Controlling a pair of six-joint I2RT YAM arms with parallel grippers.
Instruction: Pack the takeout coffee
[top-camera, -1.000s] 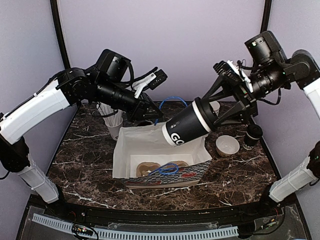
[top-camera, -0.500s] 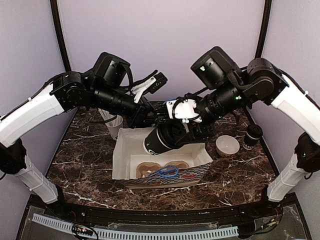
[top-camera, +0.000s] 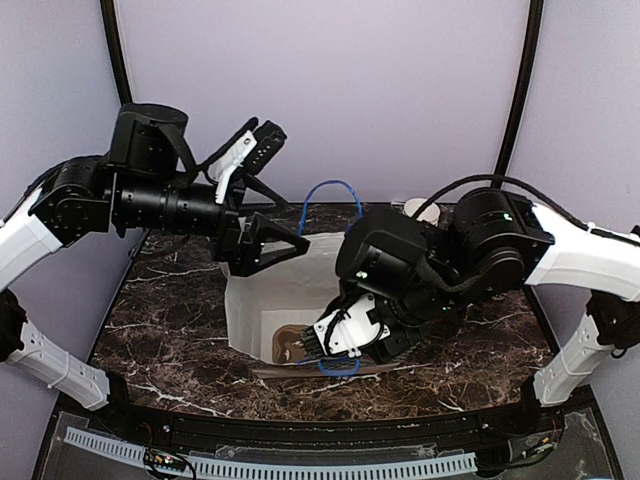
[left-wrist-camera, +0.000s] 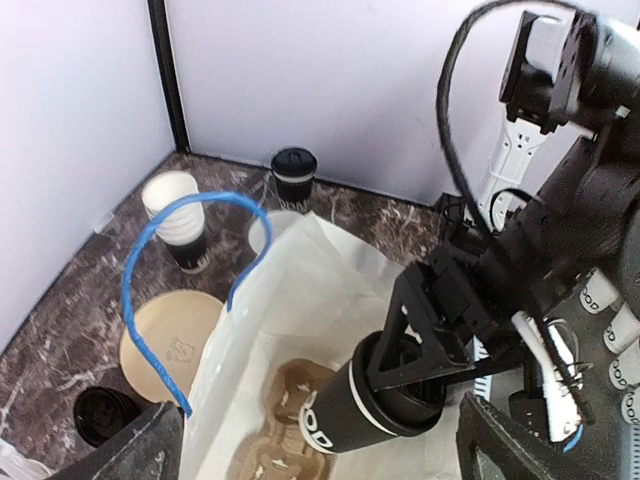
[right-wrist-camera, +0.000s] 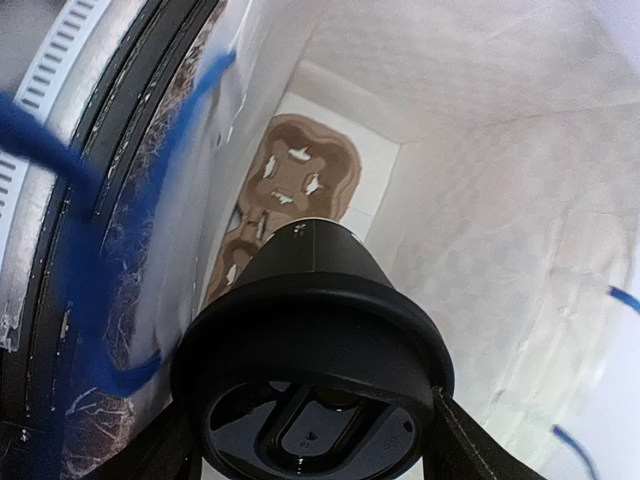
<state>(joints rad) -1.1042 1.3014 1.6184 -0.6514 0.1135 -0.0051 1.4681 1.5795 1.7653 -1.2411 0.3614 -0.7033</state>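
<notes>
A black takeout coffee cup (left-wrist-camera: 365, 405) with white lettering and a black lid (right-wrist-camera: 320, 420) hangs tilted inside the open white bag (left-wrist-camera: 300, 290), bottom first. It sits just above the brown cup carrier (right-wrist-camera: 295, 185) on the bag's floor. My right gripper (right-wrist-camera: 315, 435) is shut on the cup at its lid end and reaches into the bag from the front right (top-camera: 340, 340). My left gripper (top-camera: 285, 247) stands wide open over the bag's back left rim and holds nothing. Another lidded black cup (left-wrist-camera: 293, 172) stands on the table beyond the bag.
Blue handles (top-camera: 330, 190) arch over the bag's mouth. On the dark marble table (top-camera: 160, 320) beside the bag are a small white bowl (left-wrist-camera: 268, 228), a white-topped cup (left-wrist-camera: 175, 210), a brown round disc (left-wrist-camera: 170, 335) and a loose black lid (left-wrist-camera: 100, 415). Purple walls close in on three sides.
The right arm swung down and left, carrying the cup from above the bag's right side into the bag. The left gripper, shut at the bag's back edge before, has opened and drawn back.
</notes>
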